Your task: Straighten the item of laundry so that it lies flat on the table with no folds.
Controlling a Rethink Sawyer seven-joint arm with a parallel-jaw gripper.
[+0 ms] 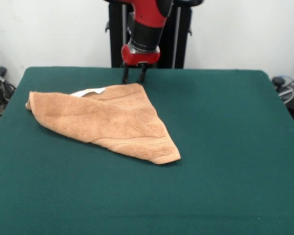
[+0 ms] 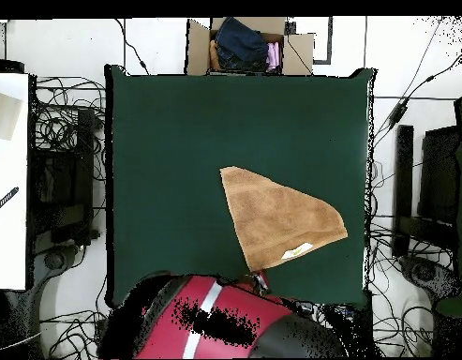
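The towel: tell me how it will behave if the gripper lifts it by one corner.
The towel looks soft and folded over itself, so it would probably droop and unfold. Its terry pile on the felt-like table suggests dragging rather than sliding. The gripper is open at its far corner.

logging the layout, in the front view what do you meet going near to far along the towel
bare green table → towel's near corner → towel body → white label → gripper at the towel's far edge

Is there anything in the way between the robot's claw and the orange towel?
No, nothing visible blocks it. The gripper hangs open right at the towel's far corner, with only bare green table around. The towel lies folded into a triangle, its white label showing near that edge.
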